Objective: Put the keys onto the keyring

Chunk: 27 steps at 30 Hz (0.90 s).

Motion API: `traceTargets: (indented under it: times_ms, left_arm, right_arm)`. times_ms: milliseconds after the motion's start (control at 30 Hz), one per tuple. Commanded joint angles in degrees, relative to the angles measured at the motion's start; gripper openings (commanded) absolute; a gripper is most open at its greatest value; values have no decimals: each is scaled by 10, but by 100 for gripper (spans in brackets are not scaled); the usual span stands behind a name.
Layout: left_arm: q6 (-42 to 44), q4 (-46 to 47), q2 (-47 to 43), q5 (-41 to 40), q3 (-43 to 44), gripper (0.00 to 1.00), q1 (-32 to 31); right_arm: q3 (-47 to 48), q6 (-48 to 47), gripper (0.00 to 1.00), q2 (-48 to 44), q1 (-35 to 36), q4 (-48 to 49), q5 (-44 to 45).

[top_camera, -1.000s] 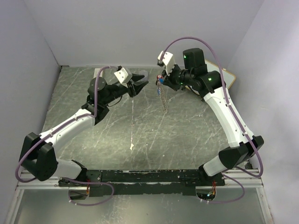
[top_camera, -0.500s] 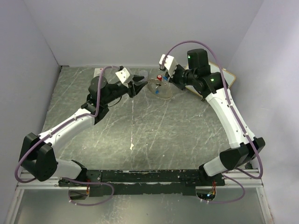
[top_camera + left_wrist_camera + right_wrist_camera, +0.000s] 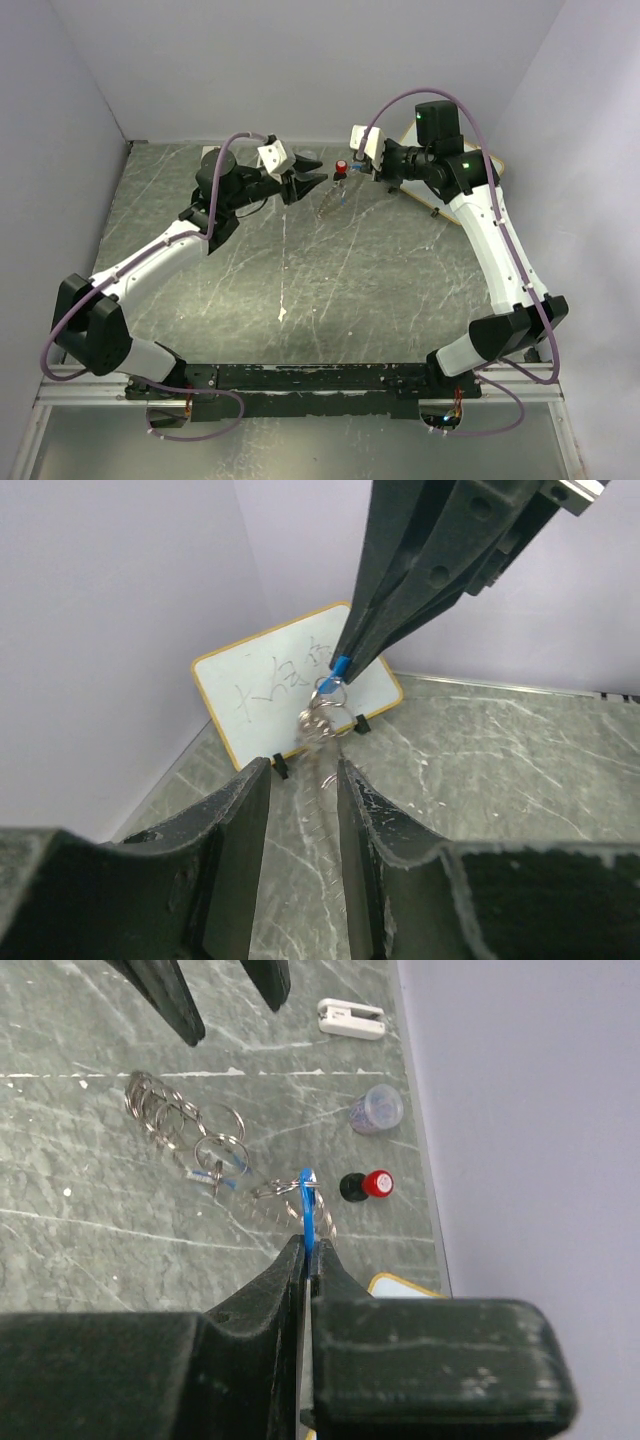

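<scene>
My right gripper [image 3: 306, 1247] is shut on a blue key [image 3: 307, 1198], held edge-on in mid-air above the table. From that key hangs the keyring [image 3: 165, 1115], a bunch of grey metal rings, with a second small blue key [image 3: 215, 1173] among them. In the left wrist view the same blue key [image 3: 340, 665] shows at the right fingertips, with the keyring [image 3: 322, 718] dangling blurred below. My left gripper [image 3: 303, 772] is open, just short of the hanging keyring, with nothing between its fingers. From above, the left gripper [image 3: 311, 183] and right gripper [image 3: 353, 169] face each other with the keyring [image 3: 329, 200] between them.
A red-and-black knob [image 3: 365, 1184] and a clear small cup [image 3: 378, 1110] stand near the back wall. A white clip-like piece [image 3: 350, 1017] lies further along that wall. A small yellow-framed whiteboard [image 3: 270, 675] stands in the back right corner behind the right arm.
My left gripper has moved right, closer to the hanging keyring. My right gripper has drawn slightly back to the right with the key, and the dangling rings have swung.
</scene>
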Motion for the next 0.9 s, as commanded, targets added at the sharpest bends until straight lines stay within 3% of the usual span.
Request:
traceTargets:
  times_ms: [0, 433, 867]
  left_arm:
    - [4, -6, 17, 69, 21, 43, -1]
    - [-8, -2, 54, 109, 30, 43, -11]
    - [-27, 31, 93, 94, 49, 42, -44]
  right_arm:
    - [21, -33, 0, 4, -4, -9, -48]
    - [-1, -49, 0, -10, -4, -6, -85]
    - [-30, -50, 0, -31, -3, 6, -103]
